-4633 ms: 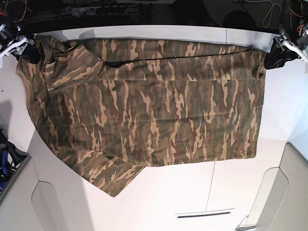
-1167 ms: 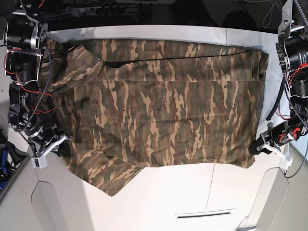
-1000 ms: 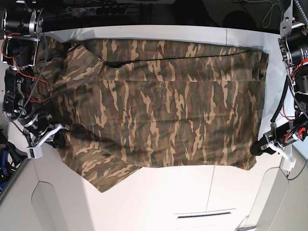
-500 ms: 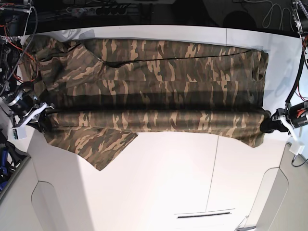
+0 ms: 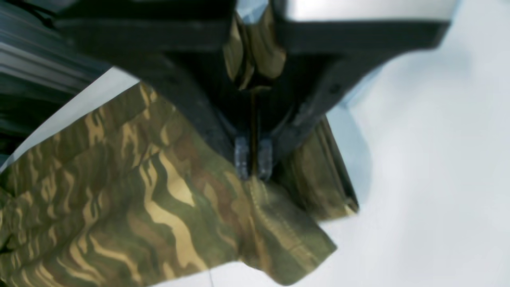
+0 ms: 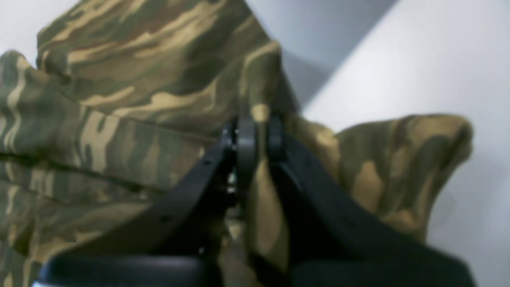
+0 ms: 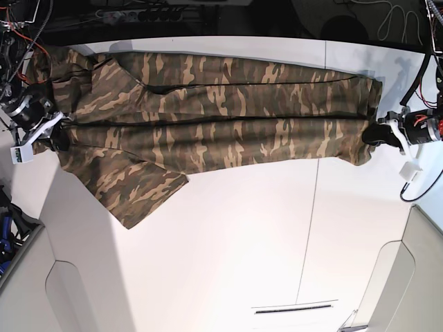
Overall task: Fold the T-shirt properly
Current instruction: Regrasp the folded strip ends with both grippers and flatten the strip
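The camouflage T-shirt [image 7: 221, 111] lies across the far part of the white table [image 7: 242, 242]. Its near edge is held off the table in a long band, and one sleeve [image 7: 138, 190] spreads out toward the front at the left. My left gripper [image 7: 377, 133] is at the shirt's right end, shut on a hem corner [image 5: 279, 223]; its fingertips [image 5: 242, 159] pinch the cloth. My right gripper [image 7: 55, 138] is at the left end, shut on a fold of the shirt [image 6: 139, 91], with cloth pressed between its black fingers [image 6: 245, 139].
A dark strip with cables [image 7: 152, 10] runs behind the table's far edge. A table seam [image 7: 310, 228] runs toward the front. A narrow slot [image 7: 294, 308] lies near the front edge. Blue gear [image 7: 5, 232] sits off the table at the left.
Both grippers have carried the shirt's near edge toward the back of the table. The shirt's visible area has shrunk from a wide spread to a narrow band, and the sleeve moved back with it.
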Controlling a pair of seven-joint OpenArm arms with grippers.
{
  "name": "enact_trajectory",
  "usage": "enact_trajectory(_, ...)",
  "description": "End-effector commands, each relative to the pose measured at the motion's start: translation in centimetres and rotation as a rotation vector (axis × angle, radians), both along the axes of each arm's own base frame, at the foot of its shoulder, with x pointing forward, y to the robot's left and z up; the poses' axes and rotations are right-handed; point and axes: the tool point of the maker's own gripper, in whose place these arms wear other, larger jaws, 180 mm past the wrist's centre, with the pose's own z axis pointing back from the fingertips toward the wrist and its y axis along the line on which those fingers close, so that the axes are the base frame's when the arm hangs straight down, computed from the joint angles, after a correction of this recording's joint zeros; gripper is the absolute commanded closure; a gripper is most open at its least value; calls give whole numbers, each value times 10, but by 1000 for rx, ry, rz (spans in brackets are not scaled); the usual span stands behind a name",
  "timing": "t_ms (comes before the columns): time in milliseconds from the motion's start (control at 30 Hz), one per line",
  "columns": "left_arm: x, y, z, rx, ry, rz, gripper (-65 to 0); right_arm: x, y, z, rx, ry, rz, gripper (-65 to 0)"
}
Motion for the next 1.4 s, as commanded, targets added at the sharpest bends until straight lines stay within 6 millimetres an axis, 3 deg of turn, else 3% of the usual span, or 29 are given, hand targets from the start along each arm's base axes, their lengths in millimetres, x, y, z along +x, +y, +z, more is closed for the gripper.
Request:
enact_trajectory(0,8,6,14,12,-42,-5,0,8,-8,14,-10,-50,-6,0)
enact_trajectory(233,-3,-2,1,-6,-13,-4,0,-2,-11,5,1,-19,-41,0)
enact_trajectory(367,-2,-7,-1,-21,-17,0,0,-1,-11,9,18,-32,-48,-205)
enact_trajectory(433,-2,-8,-2,-23,-16,0,0,4,-14,18,52,-71,-69,-257)
enact_trajectory(767,-2,-8,-2,-23,-17,0,0,19,-53,77,81,-258,-185,-265)
enact_trajectory(1033,-2,-8,-1,-24,-19,1,0,67,-44,107,71,-362,-185,-268)
enact_trajectory(1200,-2,-8,-1,-25,-20,1,0,103,-19,95,65,-336,-130,-268)
enact_trajectory(1367,-2,-8,-1,-25,-20,1,0,133,11,58,32,-254,-46,-268)
